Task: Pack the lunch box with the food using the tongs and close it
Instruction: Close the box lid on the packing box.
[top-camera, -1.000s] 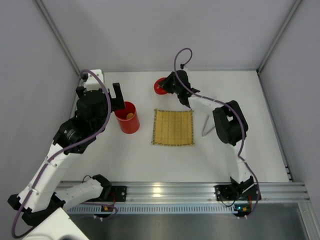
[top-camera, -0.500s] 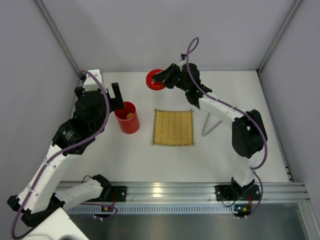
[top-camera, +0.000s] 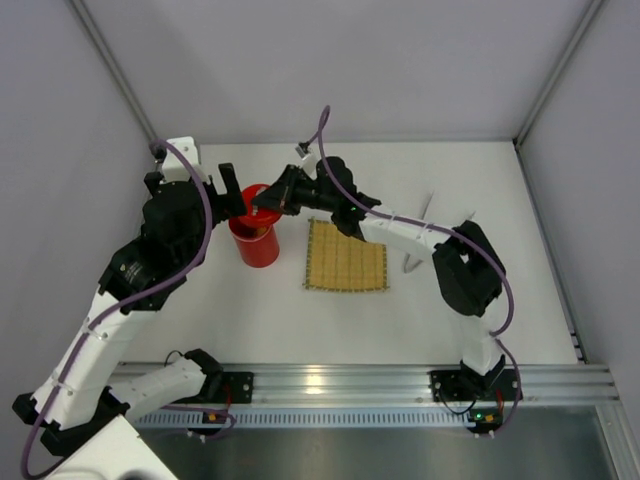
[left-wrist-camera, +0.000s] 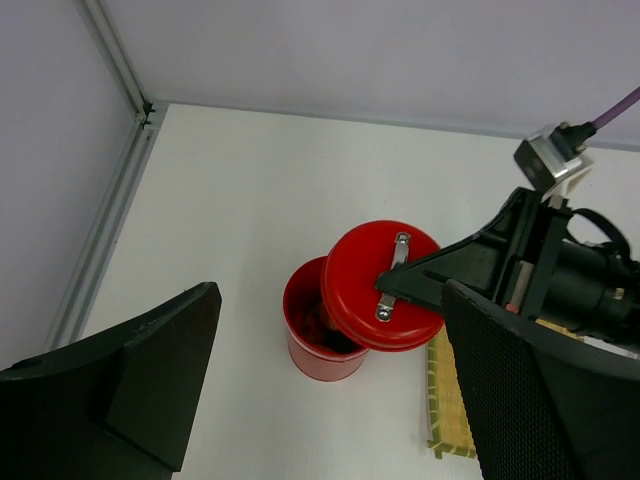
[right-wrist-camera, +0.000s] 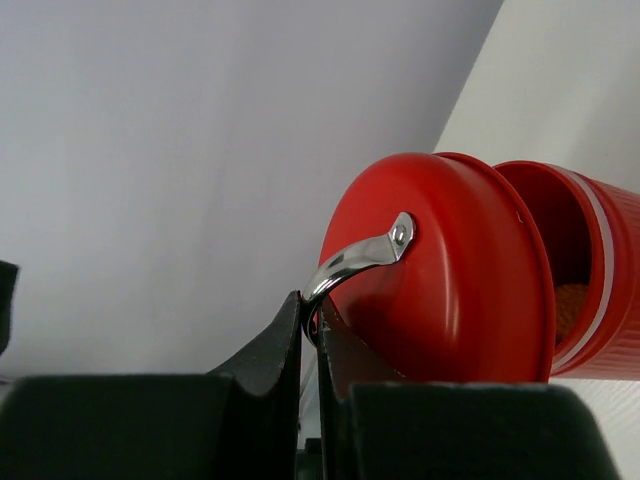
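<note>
The red lunch box (top-camera: 258, 247) stands upright and uncovered left of the mat, with food (left-wrist-camera: 335, 335) inside; an orange piece (right-wrist-camera: 570, 305) shows in the right wrist view. My right gripper (top-camera: 278, 198) is shut on the metal handle (right-wrist-camera: 355, 262) of the red lid (left-wrist-camera: 385, 285). It holds the lid tilted over the box's right rim, half covering the mouth. My left gripper (top-camera: 215, 195) is open, hanging just behind and left of the box (left-wrist-camera: 320, 350), touching nothing. The tongs (top-camera: 408, 264) lie on the table right of the mat, partly under the right arm.
A square yellow bamboo mat (top-camera: 345, 255) lies flat at the table's middle, bare, its corner (left-wrist-camera: 450, 400) showing in the left wrist view. Grey walls with metal corner posts (top-camera: 115, 75) enclose the table at the back and sides.
My right gripper has carried the lid from the back centre leftwards to just over the lunch box. The left arm has barely shifted and stays open.
</note>
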